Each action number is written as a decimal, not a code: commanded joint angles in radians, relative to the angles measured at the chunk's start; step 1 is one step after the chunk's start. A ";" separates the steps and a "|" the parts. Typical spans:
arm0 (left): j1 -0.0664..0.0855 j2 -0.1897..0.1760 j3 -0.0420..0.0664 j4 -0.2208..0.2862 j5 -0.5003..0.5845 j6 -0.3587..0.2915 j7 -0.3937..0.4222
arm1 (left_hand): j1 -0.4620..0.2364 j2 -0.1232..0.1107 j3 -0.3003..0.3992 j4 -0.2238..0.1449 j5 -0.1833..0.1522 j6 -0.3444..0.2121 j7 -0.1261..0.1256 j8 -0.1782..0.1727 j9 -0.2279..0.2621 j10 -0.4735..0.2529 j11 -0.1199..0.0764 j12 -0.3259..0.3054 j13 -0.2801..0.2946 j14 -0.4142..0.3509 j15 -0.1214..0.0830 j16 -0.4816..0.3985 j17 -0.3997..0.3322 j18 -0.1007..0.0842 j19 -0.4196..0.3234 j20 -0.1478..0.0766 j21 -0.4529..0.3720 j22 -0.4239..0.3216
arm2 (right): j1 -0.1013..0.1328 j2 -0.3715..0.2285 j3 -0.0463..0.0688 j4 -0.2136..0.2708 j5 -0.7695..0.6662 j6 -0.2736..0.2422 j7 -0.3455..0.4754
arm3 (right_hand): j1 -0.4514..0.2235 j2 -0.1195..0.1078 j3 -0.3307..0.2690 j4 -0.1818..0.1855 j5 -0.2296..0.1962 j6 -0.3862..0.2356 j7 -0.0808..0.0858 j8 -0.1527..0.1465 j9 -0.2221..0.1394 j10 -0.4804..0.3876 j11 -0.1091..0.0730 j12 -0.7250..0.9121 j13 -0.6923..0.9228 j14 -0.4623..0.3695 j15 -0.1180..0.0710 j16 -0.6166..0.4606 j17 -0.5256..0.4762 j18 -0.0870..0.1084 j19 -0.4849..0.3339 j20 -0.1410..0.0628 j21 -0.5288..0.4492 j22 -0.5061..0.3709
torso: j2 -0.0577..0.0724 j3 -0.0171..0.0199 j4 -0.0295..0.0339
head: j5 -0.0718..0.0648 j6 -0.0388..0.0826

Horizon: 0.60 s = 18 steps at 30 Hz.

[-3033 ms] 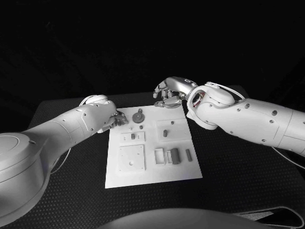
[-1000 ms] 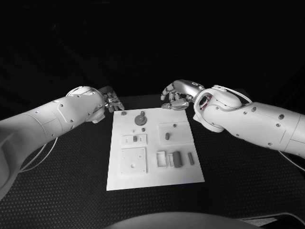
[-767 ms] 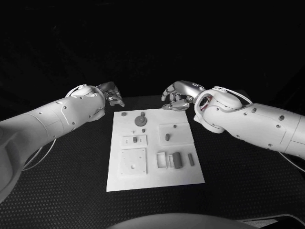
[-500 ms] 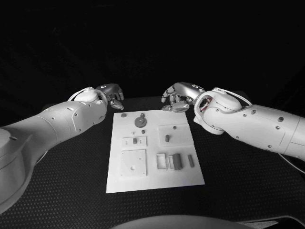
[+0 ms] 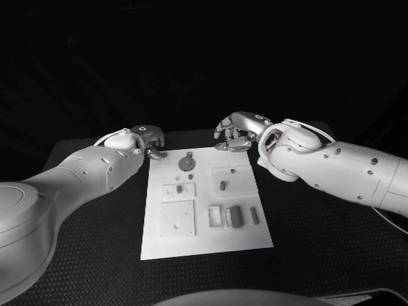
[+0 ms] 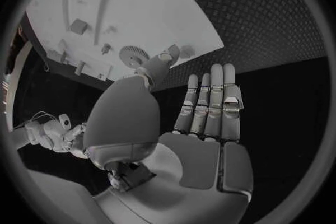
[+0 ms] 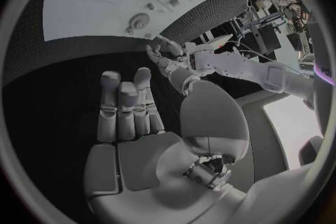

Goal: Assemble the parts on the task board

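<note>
The white task board [image 5: 204, 239] lies in the middle of the black table with several small grey parts on it. A gear-shaped part [image 5: 187, 162] sits near its far end, and blocks [image 5: 235, 214] stand toward its near right. My left hand [image 5: 149, 141] hovers at the board's far left corner, fingers straight and apart, holding nothing. In the left wrist view [image 6: 203, 123] its thumb tip lies close to a small round peg [image 6: 173, 51] beside the gear [image 6: 131, 56]; I cannot tell if it touches. My right hand [image 5: 236, 131] hangs over the board's far edge, empty [image 7: 133, 123].
The ribbed black mat [image 5: 333, 242] spreads wide on both sides of the board. A recessed square plate [image 5: 177, 218] and a small square with a peg [image 5: 222, 185] sit on the board. Both forearms flank the board's far half.
My left hand first drew back from the board's left edge, then swung in to its far left corner, turning palm-down. My right hand has barely shifted. The parts have not moved.
</note>
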 commanded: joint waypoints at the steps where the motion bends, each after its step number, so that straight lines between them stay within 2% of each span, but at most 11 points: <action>1: 0.001 0.005 0.000 -0.003 -0.003 0.044 0.028 | -0.001 0.010 -0.008 -0.001 -0.002 0.007 0.003 0.005 -0.002 0.015 -0.001 0.004 0.002 0.011 -0.005 0.007 0.004 0.008 0.013 -0.002 0.005 0.001 | 0.001 0.000 0.001 0.004 -0.005 0.003 0.004 | -0.007 0.003 0.000 0.004 0.001 0.001 0.008 -0.006 -0.001 -0.005 0.002 -0.004 0.001 0.002 -0.007 -0.004 -0.001 0.029 0.002 -0.006 -0.005 0.006 | 0.003 -0.0006 -0.0010 | -0.001 0.001; 5: 0.001 0.010 0.000 -0.018 -0.003 0.079 0.026 | -0.003 0.016 -0.010 0.002 -0.001 0.015 0.000 0.009 -0.002 0.005 -0.007 -0.015 -0.006 0.008 -0.005 0.004 0.007 0.005 0.013 -0.004 0.000 -0.002 | 0.004 0.001 0.001 0.007 -0.005 0.003 0.003 | -0.007 0.003 0.000 0.004 0.001 0.001 0.008 -0.006 -0.001 -0.004 0.002 -0.004 0.001 0.002 -0.007 -0.004 -0.001 0.029 0.003 -0.006 -0.005 0.006 | 0.007 -0.0003 -0.0025 | 0.000 0.005; 9: -0.002 0.013 0.001 -0.029 0.004 0.085 0.028 | -0.005 0.027 -0.010 0.009 -0.001 0.023 -0.001 0.012 -0.003 0.007 -0.008 -0.025 -0.010 0.012 -0.007 0.004 0.010 0.004 0.017 -0.006 0.000 -0.002 | 0.006 0.002 0.001 0.012 -0.005 0.003 0.003 | -0.007 0.003 0.000 0.004 0.001 0.001 0.008 -0.006 -0.001 -0.004 0.002 -0.004 0.001 0.002 -0.007 -0.004 -0.001 0.029 0.003 -0.006 -0.005 0.006 | 0.008 -0.0002 -0.0038 | -0.001 0.005; 14: -0.005 0.013 0.001 -0.038 0.022 0.076 0.032 | 0.002 0.042 -0.008 0.010 0.000 0.026 -0.001 0.012 -0.005 0.021 -0.009 -0.029 -0.011 0.018 -0.011 0.005 0.013 0.002 0.020 -0.009 0.000 -0.002 | 0.009 0.000 0.001 0.017 -0.005 0.003 0.002 | -0.007 0.003 0.000 0.004 0.001 0.001 0.008 -0.006 -0.001 -0.004 0.002 -0.004 0.001 0.002 -0.007 -0.004 -0.001 0.029 0.003 -0.006 -0.005 0.006 | 0.012 -0.0009 -0.0063 | -0.002 0.007; 18: -0.005 0.011 0.001 -0.044 0.044 0.055 0.037 | 0.005 0.062 -0.008 0.012 0.001 0.032 0.002 0.014 -0.006 0.037 -0.007 -0.034 -0.013 0.025 -0.014 0.005 0.016 0.001 0.026 -0.013 0.000 -0.001 | 0.011 -0.002 0.001 0.019 -0.005 0.004 0.002 | -0.007 0.003 0.000 0.005 0.001 0.001 0.007 -0.006 -0.001 -0.004 0.002 -0.004 0.001 0.002 -0.007 -0.004 -0.001 0.029 0.003 -0.006 -0.005 0.006 | 0.015 -0.0008 -0.0097 | 0.001 0.010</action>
